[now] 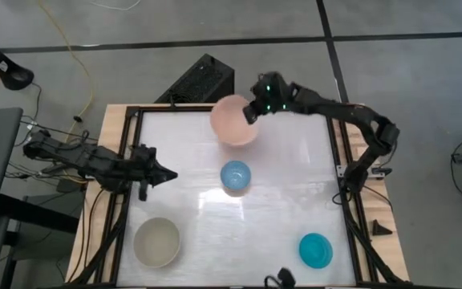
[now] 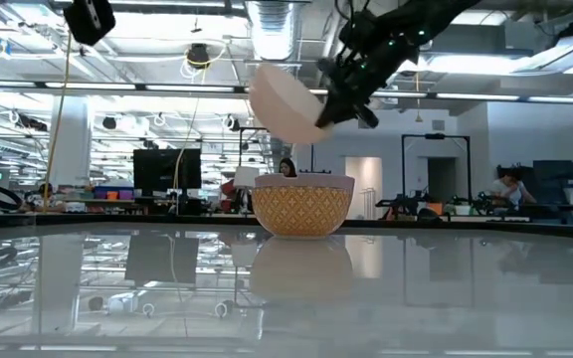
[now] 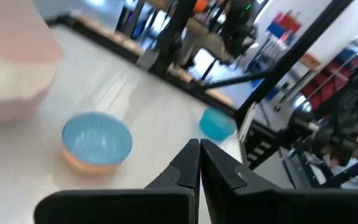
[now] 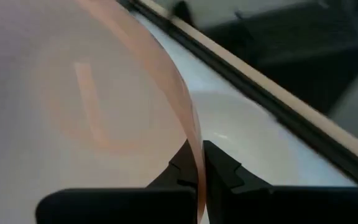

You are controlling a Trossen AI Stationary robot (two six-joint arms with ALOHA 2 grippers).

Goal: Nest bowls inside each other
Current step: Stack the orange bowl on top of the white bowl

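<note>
My right gripper point(image 1: 251, 112) is shut on a pink bowl point(image 1: 231, 116) and holds it in the air over the table's far middle; the low view shows this bowl point(image 2: 282, 102) tilted. Under it, in the left wrist view, a pale bowl point(image 3: 8, 93) stands on the table. A light blue bowl point(image 1: 235, 177) sits at the table's middle, a teal bowl point(image 1: 315, 250) at the near right and a grey-beige bowl point(image 1: 156, 241) at the near left. My left gripper point(image 1: 167, 174) hovers shut at the left, touching nothing. My right gripper pinches the pink bowl's rim point(image 4: 194, 155), one finger inside the bowl and one outside. The fingers come slanting down from the table's right side. The bowl is lifted clear of the table and hangs tilted beside the fingers.
A raised frame point(image 1: 339, 152) edges the white table. A black box point(image 1: 199, 80) sits beyond the far edge. Bare table lies between the light blue bowl and the two near bowls.
</note>
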